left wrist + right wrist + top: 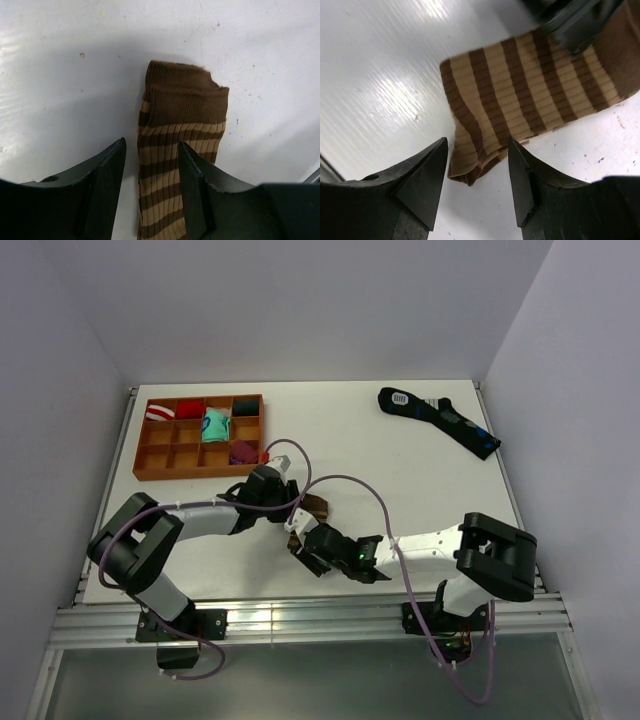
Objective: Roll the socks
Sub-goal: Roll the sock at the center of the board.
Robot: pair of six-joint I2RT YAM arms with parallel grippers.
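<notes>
A brown and tan striped sock (318, 507) lies flat on the white table between both grippers. In the left wrist view the sock (182, 115) runs away from the camera, dark cuff at its far end. My left gripper (152, 150) is half open and low over it, one finger on each side of the sock's left part. In the right wrist view the sock (530, 85) lies across, and its folded near corner sits between the fingers of my open right gripper (477, 147). A black and blue sock (440, 420) lies at the far right.
A wooden compartment tray (195, 476) stands at the back left. It holds rolled socks: red-white (158, 413), red (189, 408), teal (215, 426), purple (243, 452), dark (246, 407). The left gripper's finger (570, 25) shows at the top of the right wrist view.
</notes>
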